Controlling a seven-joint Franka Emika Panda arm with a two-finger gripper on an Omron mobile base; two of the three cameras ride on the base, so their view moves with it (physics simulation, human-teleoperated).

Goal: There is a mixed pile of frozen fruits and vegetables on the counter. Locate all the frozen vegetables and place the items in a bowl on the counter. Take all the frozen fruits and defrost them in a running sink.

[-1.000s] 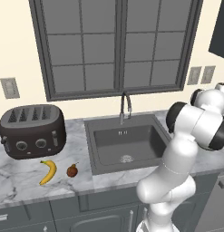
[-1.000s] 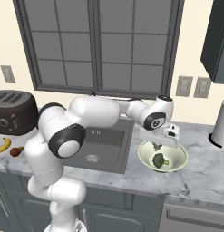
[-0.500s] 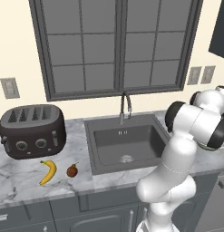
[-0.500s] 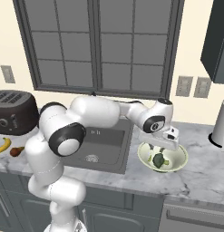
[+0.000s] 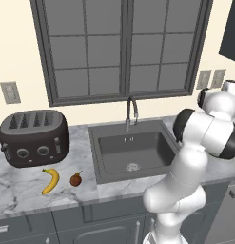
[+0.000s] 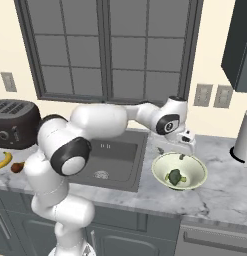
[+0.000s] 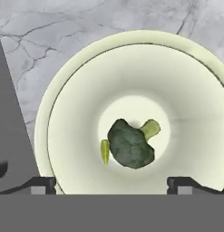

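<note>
In the bowl (image 7: pixel 63 113), broccoli floret (image 7: pixel 130 144) touching yellow-green sliver (image 7: pixel 104 152), gripper (image 7: pixel 111 183) spread wide above, holding nothing.

The marble desk (image 5: pixel 24 190) carries a dark toaster (image 5: pixel 33 138) at far left, with a banana (image 5: pixel 51 180) and a brown fruit (image 5: pixel 75 179) just beside each other near it. Right of the sink (image 6: pixel 112 160) sits a pale green bowl (image 6: pixel 195 170), and what seems a kettle (image 6: pixel 243 137) stands far right.
</note>
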